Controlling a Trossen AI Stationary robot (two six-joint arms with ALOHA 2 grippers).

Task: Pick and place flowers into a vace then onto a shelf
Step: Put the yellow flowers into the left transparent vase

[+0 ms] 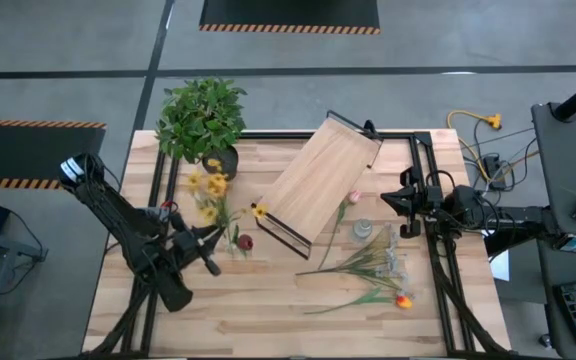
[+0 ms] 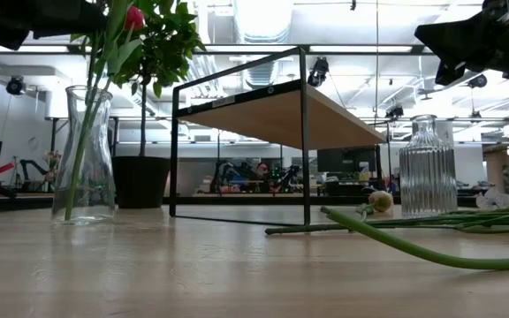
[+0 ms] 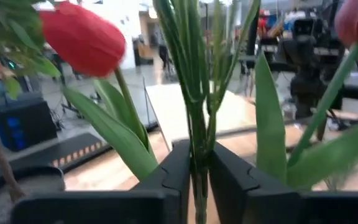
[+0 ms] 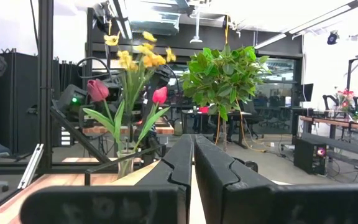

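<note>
Our left claw (image 3: 201,186) is clamped on a bundle of green stems, with a red tulip (image 3: 82,38) rising just above its fingers and a second bloom off to the other side. From above, that claw (image 1: 211,262) sits beside the clear vase (image 2: 87,155) already holding yellow blossoms (image 1: 211,185); whether the gripped stems are already down in its neck we cannot tell. We judge the main risk here: the vase is narrow and light, so any sideways pull on the stems while we hold them could tip it or drag flowers out. Letting go before the stems are seated could leave them flopping over the rim.

Beyond the left claw stands the shelf (image 1: 318,180), tilted across the table, close enough that a swing with the vase could clip its black frame.

Farther still, loose flowers (image 1: 363,265) lie on the tabletop near a ribbed glass bottle (image 2: 428,166). Our right claw (image 4: 192,168) hangs above them with fingers pressed together, empty; reaching for them could knock that bottle over.
</note>
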